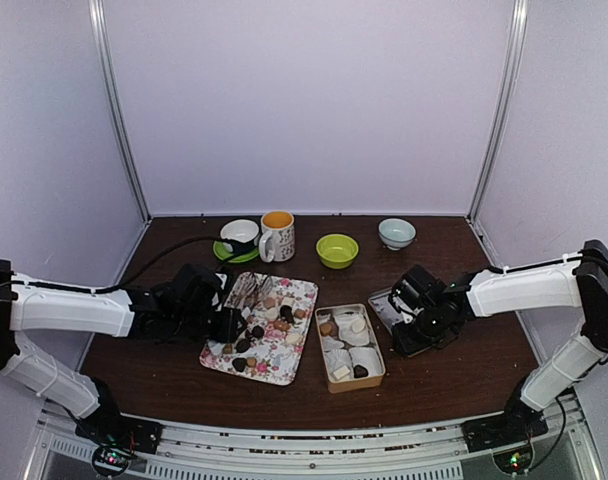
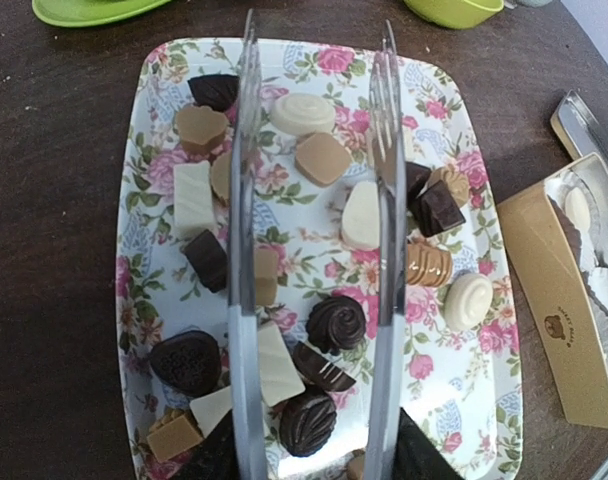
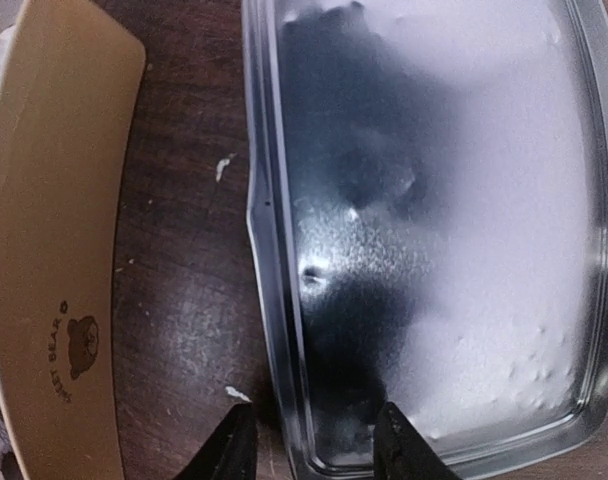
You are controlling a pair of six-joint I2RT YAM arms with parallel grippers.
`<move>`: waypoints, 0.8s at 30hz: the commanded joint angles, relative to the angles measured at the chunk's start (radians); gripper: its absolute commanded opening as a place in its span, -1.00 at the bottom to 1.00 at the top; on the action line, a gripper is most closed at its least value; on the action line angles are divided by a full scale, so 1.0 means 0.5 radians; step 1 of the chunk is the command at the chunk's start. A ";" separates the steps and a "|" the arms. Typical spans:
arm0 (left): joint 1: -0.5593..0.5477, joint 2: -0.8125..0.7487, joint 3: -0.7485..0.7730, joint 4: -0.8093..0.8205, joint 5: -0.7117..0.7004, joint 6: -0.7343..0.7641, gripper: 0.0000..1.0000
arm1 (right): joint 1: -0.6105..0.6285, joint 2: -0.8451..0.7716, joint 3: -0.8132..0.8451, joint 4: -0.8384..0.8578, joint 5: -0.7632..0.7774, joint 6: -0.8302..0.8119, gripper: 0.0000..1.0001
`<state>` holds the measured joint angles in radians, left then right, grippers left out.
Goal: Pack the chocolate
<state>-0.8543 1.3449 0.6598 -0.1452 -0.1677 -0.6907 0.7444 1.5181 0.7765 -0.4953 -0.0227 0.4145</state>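
Many small dark, tan and white chocolates (image 2: 336, 322) lie on a floral tray (image 2: 144, 150), seen also from the top (image 1: 284, 358). My left gripper (image 2: 314, 455) holds metal tongs (image 2: 246, 200), whose two arms stand apart above the tray with nothing between their tips. The tan bear tin (image 1: 350, 348) sits right of the tray, with white paper cups and a few chocolates (image 1: 327, 328) inside. My right gripper (image 3: 314, 445) is open, low over the table, its fingers either side of the rim of the metal lid (image 3: 464, 230).
At the back stand a white cup on a green saucer (image 1: 240, 235), a floral mug (image 1: 277, 236), a green bowl (image 1: 337, 250) and a pale blue bowl (image 1: 396, 233). The tin wall (image 3: 54, 250) is just left of the lid.
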 commanded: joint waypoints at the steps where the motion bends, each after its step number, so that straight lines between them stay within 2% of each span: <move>1: 0.012 0.016 -0.047 0.194 0.072 -0.060 -0.03 | 0.017 0.076 0.082 0.063 0.025 0.051 -0.27; 11: 0.010 -0.119 -0.087 0.189 0.061 -0.044 0.36 | 0.085 0.167 0.137 0.055 0.131 0.056 -0.36; 18: 0.010 -0.303 -0.077 0.127 0.051 -0.001 0.42 | 0.112 0.211 0.172 0.072 0.177 0.059 -0.54; 24: 0.012 -0.404 -0.048 0.106 0.089 0.075 0.43 | 0.111 0.243 0.189 0.084 0.232 0.058 -0.56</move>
<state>-0.8543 1.1690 0.6216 -0.1059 -0.1394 -0.6941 0.7925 1.6222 0.8486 -0.4610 0.0456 0.4374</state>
